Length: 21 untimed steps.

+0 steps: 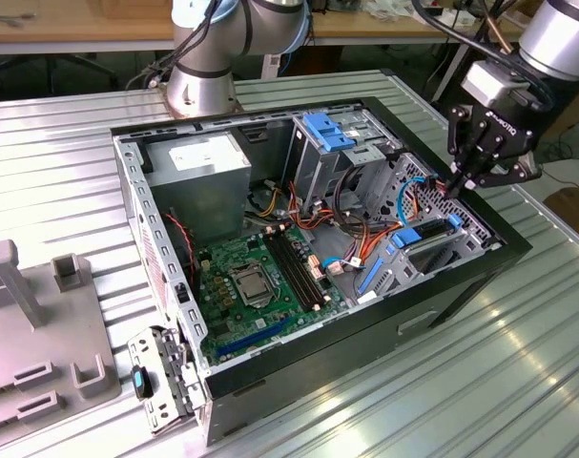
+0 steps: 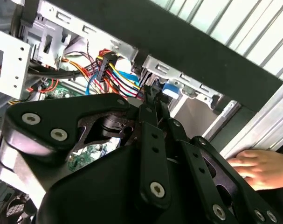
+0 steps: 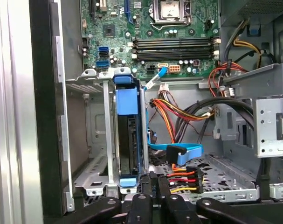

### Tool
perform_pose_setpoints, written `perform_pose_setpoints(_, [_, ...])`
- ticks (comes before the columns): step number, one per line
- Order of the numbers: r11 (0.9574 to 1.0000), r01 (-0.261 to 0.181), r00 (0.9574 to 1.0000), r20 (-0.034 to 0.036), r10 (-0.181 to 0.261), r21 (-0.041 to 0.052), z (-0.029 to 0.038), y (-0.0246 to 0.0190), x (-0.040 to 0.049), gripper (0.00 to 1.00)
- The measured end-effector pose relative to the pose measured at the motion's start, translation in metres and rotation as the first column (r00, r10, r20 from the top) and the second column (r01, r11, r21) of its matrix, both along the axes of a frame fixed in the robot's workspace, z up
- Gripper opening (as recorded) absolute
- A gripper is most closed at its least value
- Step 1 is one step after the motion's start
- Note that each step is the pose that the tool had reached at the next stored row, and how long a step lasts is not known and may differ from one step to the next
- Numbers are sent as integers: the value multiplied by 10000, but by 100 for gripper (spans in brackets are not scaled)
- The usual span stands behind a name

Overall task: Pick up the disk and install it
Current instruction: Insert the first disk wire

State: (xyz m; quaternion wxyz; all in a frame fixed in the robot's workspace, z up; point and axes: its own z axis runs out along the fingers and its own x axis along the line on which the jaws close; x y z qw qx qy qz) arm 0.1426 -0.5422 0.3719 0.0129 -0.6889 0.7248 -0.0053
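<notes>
Here the jaws, closed together, grip the power wires beside the disk's bay.

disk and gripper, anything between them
Power wires: in the first wrist view the gripper sits right at the near end of the blue-railed disk, standing on edge in its bay, with the wires at its fingertips.

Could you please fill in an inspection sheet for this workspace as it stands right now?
Surface: ribbed metal table carrying the open computer case.
Job's things: disk with blue rails stands on edge in its drive bay.
Clutter: grey fixture blocks at the exterior view's left.
Claw: claw shut, on the power wires beside the disk's bay.
Cables: coloured wire bundle and blue data cable beside the bay.
Surroundings: a person's hand rests outside the case.
</notes>
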Motion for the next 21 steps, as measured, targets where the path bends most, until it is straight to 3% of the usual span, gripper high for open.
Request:
perform_pose_setpoints(1, [10000, 25, 10000, 0, -25, -1, -3, -28, -4, 17])
perform_pose_setpoints(3, [10000, 38, 10000, 0, -38, -1, -7, -127, -20, 17])
perform_pose_setpoints(6, [10000, 7, 10000, 0, -7, 2, -15, -131, -95, 17])
perform_pose_setpoints(10, [10000, -17, 10000, -4, 17, -2, -49, -130, -102, 17])
perform_pose_setpoints(21, [9980, -636, 9980, -5, 636, 14, -157, -130, -145, 17])
